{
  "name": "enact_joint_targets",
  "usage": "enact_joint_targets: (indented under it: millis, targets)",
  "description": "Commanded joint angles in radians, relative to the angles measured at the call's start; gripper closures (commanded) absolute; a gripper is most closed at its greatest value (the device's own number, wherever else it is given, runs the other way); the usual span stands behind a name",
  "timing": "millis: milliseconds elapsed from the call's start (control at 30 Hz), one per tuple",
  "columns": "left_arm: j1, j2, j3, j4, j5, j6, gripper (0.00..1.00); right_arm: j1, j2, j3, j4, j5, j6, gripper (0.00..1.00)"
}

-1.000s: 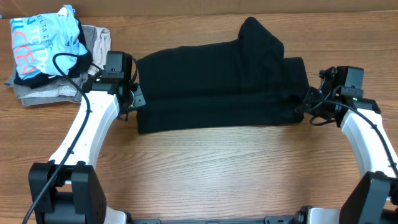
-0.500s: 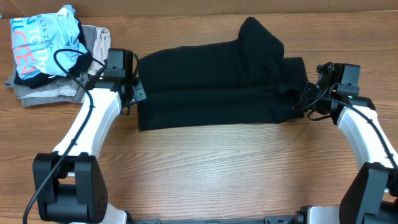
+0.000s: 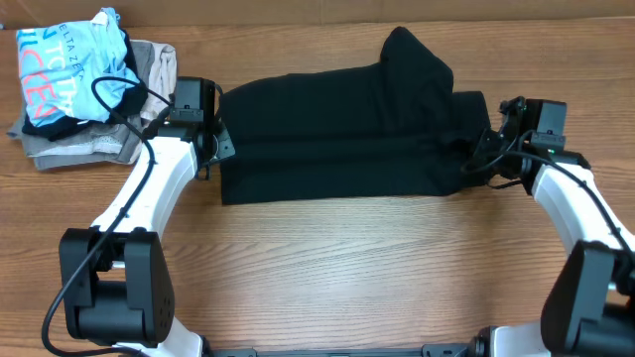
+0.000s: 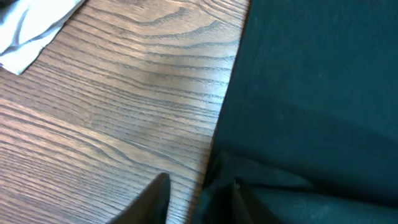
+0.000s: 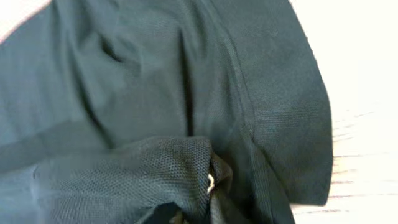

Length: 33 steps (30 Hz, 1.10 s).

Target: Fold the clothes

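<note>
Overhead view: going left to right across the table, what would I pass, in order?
Light blue shirt lying on the folded grey garments → left gripper at the black garment's left edge → black garment → right gripper at its right edge.

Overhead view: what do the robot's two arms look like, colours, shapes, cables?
Both the left arm and right arm have smooth white curved links between chunky black joints. Wrists end in boxy black heads. A thin black cable loops above the left wrist; shorter black cables curl around the right wrist.
</note>
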Motion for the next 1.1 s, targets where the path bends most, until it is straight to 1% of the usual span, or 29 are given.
enact_joint_targets:
  millis: [0,67,100,133,200,233,300,400,467,633,700,767,833,900,1067]
  targets:
    - [0.005,0.016,-0.009,0.006,-0.024,-0.011,0.53,0.002,0.023,0.001,0.026,0.010,0.001,0.65]
    - [0.005,0.015,-0.009,0.008,-0.024,-0.005,0.44,0.002,0.026,0.001,0.040,0.010,0.001,0.52]
    - [0.005,0.015,-0.009,0.012,-0.024,0.002,0.38,0.002,0.026,0.001,0.049,0.010,0.001,0.44]
    - [0.005,0.015,-0.009,0.016,-0.024,0.011,0.34,0.002,0.026,0.003,0.053,0.010,0.001,0.40]
    - [0.007,0.015,-0.008,0.027,-0.024,0.040,0.23,0.002,0.026,0.019,0.048,0.009,0.001,0.32]
    - [0.010,0.015,-0.003,0.029,-0.024,0.060,0.17,0.001,0.025,0.039,0.032,0.010,0.001,0.30]
    - [0.023,0.015,0.026,0.007,-0.024,0.087,0.10,-0.002,0.021,0.089,-0.022,0.010,-0.007,0.28]
    - [0.052,0.015,0.116,-0.091,-0.017,0.087,0.04,-0.002,0.016,0.193,-0.143,0.011,-0.038,0.23]
    - [0.074,0.015,0.206,-0.190,-0.006,0.087,0.00,-0.002,0.016,0.275,-0.245,0.010,-0.048,0.20]
    - [0.099,0.015,0.445,-0.450,0.077,0.155,0.00,0.000,0.016,0.491,-0.575,0.001,-0.047,0.14]
    - [0.098,0.015,0.507,-0.544,0.085,0.158,0.00,0.000,0.016,0.518,-0.666,-0.016,-0.043,0.12]
    - [0.098,0.014,0.528,-0.607,0.071,0.158,0.00,0.000,0.018,0.507,-0.742,-0.020,-0.031,0.10]
    - [0.108,0.016,0.525,-0.607,0.030,0.158,0.00,0.001,0.018,0.481,-0.758,-0.020,-0.028,0.09]
    - [0.120,0.016,0.520,-0.589,0.021,0.170,0.00,0.001,0.021,0.461,-0.749,-0.020,-0.028,0.08]
    - [0.128,0.020,0.513,-0.546,0.084,0.212,0.00,0.001,0.021,0.417,-0.691,-0.023,-0.024,0.08]
